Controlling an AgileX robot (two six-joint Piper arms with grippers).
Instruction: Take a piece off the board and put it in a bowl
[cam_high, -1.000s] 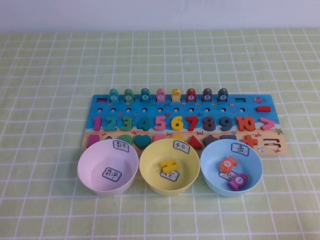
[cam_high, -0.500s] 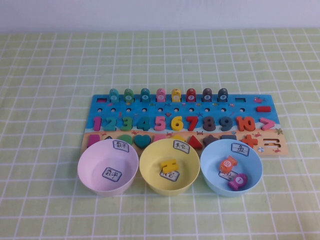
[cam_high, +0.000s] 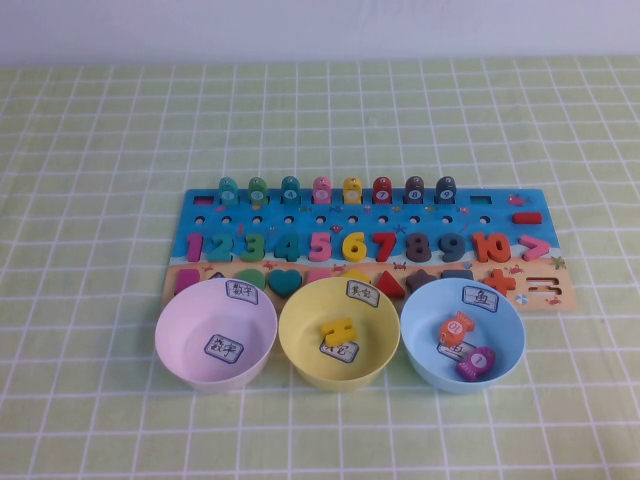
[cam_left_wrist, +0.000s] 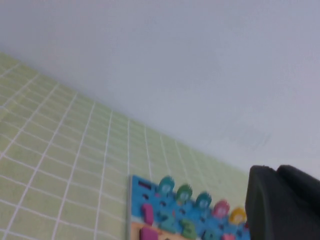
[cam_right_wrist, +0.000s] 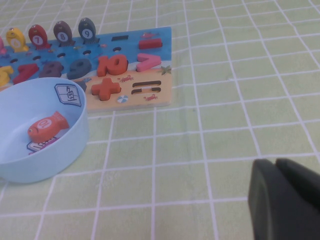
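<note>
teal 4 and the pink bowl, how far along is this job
Not started. The dark-teal 4 sits in its row on the blue puzzle board, and the pink bowl holds no piece. Nothing is in hand: neither arm shows in the high view; the left gripper and right gripper are away from the board. Lifting and dropping remain.

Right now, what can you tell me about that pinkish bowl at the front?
The pink-lilac bowl is round, smooth and plastic-looking, standing upright on the checked cloth, leftmost of three bowls. It holds no pieces; white labels with black characters sit on its far inner wall and its bottom. Its far rim overlaps the board's sandy strip, near the dark-teal 4. Neither the left hand nor the right hand is near it.
</note>
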